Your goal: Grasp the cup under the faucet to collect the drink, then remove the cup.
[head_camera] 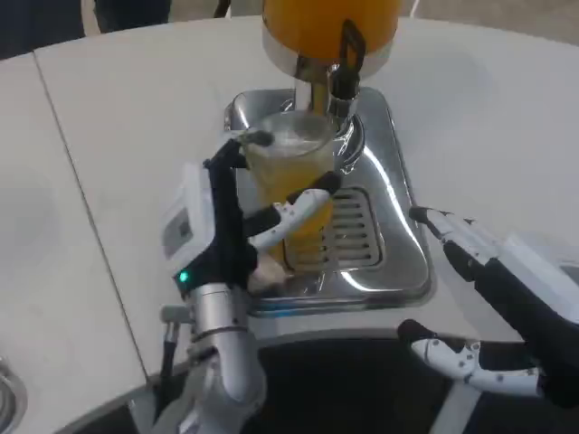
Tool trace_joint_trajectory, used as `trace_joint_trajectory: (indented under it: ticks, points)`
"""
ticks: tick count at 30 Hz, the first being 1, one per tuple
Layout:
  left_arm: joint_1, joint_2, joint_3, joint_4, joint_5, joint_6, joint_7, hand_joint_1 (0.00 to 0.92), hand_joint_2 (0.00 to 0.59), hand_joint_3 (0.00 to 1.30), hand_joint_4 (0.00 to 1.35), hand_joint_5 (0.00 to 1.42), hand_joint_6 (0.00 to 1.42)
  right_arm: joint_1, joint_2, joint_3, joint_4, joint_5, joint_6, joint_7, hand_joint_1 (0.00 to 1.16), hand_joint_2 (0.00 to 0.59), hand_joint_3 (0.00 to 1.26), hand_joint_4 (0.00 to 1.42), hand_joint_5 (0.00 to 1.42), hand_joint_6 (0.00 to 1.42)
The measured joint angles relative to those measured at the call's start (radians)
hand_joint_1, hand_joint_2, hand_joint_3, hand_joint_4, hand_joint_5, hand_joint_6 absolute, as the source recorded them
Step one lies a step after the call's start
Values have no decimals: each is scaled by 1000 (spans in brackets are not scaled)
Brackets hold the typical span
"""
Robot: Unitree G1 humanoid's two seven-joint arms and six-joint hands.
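left hand (237,226) grips a cup (291,181) of yellow drink beneath the faucet (339,86); right hand (479,298) waits empty, fingers spread.

Even, bright overhead light; glare streaks the chrome drip tray (398,262); soft shadows on the white table (109,136); slight blur throughout.

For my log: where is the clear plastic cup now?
The clear plastic cup sits centre, under the faucet, above the metal drip tray, gripped by the left hand.

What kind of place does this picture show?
Probably a drink station: an orange juice dispenser stands over a chrome drip tray on a white table, and the left hand holds a cup under the faucet.
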Motion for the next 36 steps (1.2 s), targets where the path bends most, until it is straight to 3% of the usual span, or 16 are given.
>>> trace_joint_trajectory:
  ticks: [15,28,36]
  points:
    - [17,61,24,-4,0,-14,-3,643,46,1150,1111,1424,1424,22,-1,-12,1,8,-30,-23,540,422,6,0,1,128]
    - [87,119,103,-53,-64,-41,-44,659,43,1162,1124,1424,1424,37,-15,-28,8,-24,-52,-28,551,426,6,0,0,128]
    - [181,133,125,-181,-101,-99,-113,659,43,1164,1124,1424,1424,50,-18,-30,8,-42,-70,-29,550,422,6,0,0,126]
